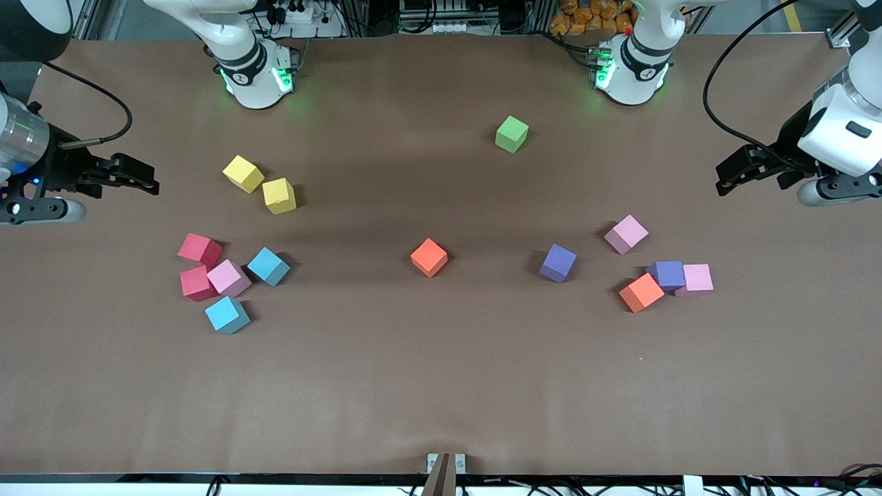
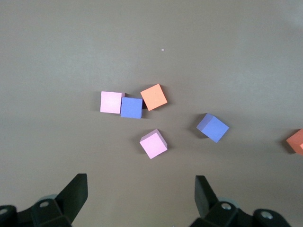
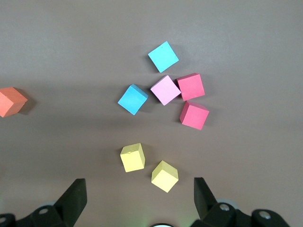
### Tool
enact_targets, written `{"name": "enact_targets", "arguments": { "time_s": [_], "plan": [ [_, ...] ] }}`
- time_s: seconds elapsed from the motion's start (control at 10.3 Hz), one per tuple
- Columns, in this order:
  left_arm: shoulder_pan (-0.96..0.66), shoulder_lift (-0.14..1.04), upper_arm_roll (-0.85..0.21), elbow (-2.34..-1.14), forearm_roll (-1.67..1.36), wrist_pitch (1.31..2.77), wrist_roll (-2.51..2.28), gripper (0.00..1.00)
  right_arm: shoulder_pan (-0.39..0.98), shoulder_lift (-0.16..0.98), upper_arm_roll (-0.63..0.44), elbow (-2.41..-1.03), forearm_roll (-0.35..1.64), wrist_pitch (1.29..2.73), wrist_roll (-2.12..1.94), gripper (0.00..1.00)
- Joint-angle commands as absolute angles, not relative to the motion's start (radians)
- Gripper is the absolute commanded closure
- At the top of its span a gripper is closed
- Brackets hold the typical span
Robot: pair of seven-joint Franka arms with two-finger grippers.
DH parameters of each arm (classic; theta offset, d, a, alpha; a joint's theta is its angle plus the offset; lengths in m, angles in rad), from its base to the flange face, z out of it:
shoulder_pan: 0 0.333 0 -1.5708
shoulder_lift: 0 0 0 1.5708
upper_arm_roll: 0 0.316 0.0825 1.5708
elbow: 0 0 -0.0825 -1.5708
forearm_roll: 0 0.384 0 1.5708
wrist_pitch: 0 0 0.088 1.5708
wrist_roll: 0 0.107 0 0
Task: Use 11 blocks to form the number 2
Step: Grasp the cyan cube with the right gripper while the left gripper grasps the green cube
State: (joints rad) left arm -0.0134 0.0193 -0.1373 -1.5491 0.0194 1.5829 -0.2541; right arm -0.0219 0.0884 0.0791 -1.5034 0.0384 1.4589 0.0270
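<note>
The blocks lie loose on the brown table, and no number 2 is in view. Toward the right arm's end two crimson blocks [image 1: 200,249], a pink one [image 1: 229,277] and two cyan ones [image 1: 268,266] sit bunched together. An orange block [image 1: 429,257] lies alone mid-table, with a green one [image 1: 512,133] near the bases. Toward the left arm's end are purple [image 1: 558,263], pink [image 1: 626,234], orange [image 1: 641,292], purple [image 1: 667,275] and pink [image 1: 696,279] blocks. My right gripper [image 1: 153,184] [image 3: 139,187] and left gripper [image 1: 721,180] [image 2: 140,184] hover open and empty at the table's ends.
Two yellow cubes [image 1: 242,173] [image 1: 279,195] lie between the right arm's base [image 1: 256,69] and the crimson cluster. The left arm's base [image 1: 630,65] stands at the table's edge by the green block. Bare tabletop [image 1: 441,386] stretches along the edge nearest the front camera.
</note>
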Motion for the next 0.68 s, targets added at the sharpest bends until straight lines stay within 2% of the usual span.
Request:
{"name": "enact_targets", "arguments": {
  "time_s": [0.0,0.19,0.39,0.58],
  "plan": [
    [-0.020,0.015,-0.144,-1.545,0.046,1.559,-0.236,0.00,-0.025,0.075,0.080,-1.511,0.055,1.456,0.031,0.00],
    [-0.029,0.026,-0.173,-1.564,0.026,1.557,-0.242,0.00,-0.025,0.068,0.078,-1.520,0.055,1.448,0.032,0.00],
    [-0.043,0.035,-0.271,-1.621,0.020,1.565,-0.311,0.00,-0.025,0.067,0.078,-1.522,0.054,1.447,0.034,0.00],
    [-0.142,0.029,-0.326,-1.766,0.011,1.627,-0.473,0.00,-0.026,0.084,0.078,-1.522,0.054,1.454,0.025,0.00]
  ]
}}
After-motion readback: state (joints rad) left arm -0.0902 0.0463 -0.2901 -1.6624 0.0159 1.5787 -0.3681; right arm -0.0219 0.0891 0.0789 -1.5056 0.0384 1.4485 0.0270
